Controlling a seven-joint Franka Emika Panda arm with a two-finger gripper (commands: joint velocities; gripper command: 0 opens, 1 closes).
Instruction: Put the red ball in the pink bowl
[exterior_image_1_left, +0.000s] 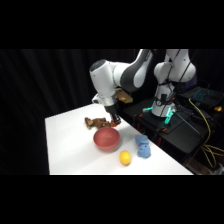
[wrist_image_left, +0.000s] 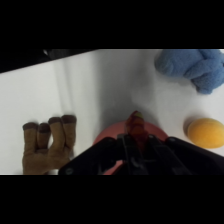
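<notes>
One red ball (wrist_image_left: 136, 125) in jaws above pink bowl (exterior_image_1_left: 106, 138).

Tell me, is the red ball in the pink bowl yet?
Not yet. Picking up looks done: the pincer seems to grip the red ball. Right now it hangs just above the pink bowl. Left to do: let the ball drop inside.

pink bowl (exterior_image_1_left: 106, 138) open from above, brown plush toy (exterior_image_1_left: 97, 121) just behind, yellow ball (exterior_image_1_left: 125, 158) and blue toy (exterior_image_1_left: 143, 146) alongside
</notes>
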